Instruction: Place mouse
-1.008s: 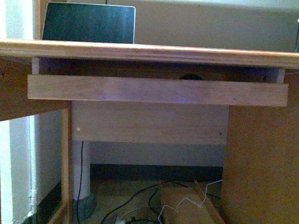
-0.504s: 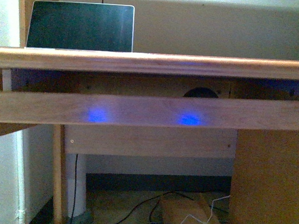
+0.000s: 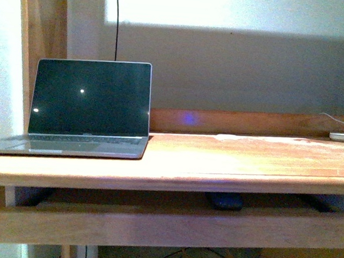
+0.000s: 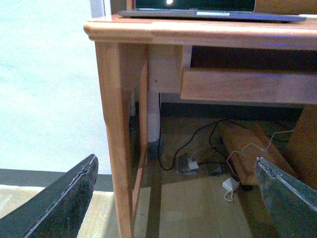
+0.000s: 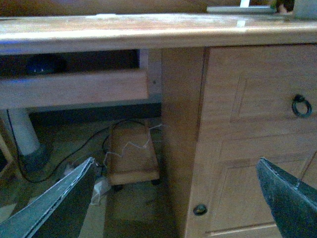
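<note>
Wooden desk fills the front view, open laptop at left. The mouse, rounded and dark, sits in the tray beneath.

Left wrist view: left gripper spread wide, empty.

Right wrist view: right gripper spread, empty, mouse ahead in shadow. This arm is likely nearer.

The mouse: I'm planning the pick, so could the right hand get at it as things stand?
Probably not directly: the mouse sits in the narrow slot between the desktop and the tray's front board, and the open right hand is out in front of that board.
</note>
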{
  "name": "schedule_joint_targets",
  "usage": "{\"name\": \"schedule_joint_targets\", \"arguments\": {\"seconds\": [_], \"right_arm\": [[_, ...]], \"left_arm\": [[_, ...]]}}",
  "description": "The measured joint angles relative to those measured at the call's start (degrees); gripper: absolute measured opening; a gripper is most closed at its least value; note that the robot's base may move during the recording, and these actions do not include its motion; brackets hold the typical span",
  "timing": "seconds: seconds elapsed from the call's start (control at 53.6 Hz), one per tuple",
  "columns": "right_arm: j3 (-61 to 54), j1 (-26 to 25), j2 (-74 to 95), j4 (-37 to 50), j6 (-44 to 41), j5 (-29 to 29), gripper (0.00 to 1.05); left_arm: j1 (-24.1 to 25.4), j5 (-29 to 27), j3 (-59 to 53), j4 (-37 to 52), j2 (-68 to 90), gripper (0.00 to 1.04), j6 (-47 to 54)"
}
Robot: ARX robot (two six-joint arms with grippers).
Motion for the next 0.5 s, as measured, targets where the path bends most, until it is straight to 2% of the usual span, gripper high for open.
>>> {"name": "schedule_joint_targets", "arguments": {"seconds": [0.149,0.243,0.28,0.392,0.467,0.504], "right_arm": [[0.0,0.0,0.0,0.0,0.0,0.0,0.97],[0.0,0.0,0.0,0.0,0.0,0.0,0.97],[0.0,0.0,0.0,0.0,0.0,0.0,0.97],[0.0,0.0,0.0,0.0,0.0,0.0,0.97],[0.0,0.0,0.0,0.0,0.0,0.0,0.97],[0.0,0.0,0.0,0.0,0.0,0.0,0.97]], "left_arm": [[0.0,0.0,0.0,0.0,0.0,0.97,0.0],[-0.1,3.7,2.9,-7.7,4.8,0.97,-4.9],[0.3,5.8,3.2,-7.8,7.3,0.97,-5.7],[5.6,12.6,3.7,1.4,19.6,0.97,-3.7],[8.4,17.2,4.7,9.3,29.0,0.97,0.9],[9.8,19.6,5.8,16.1,36.7,0.97,5.5]]}}
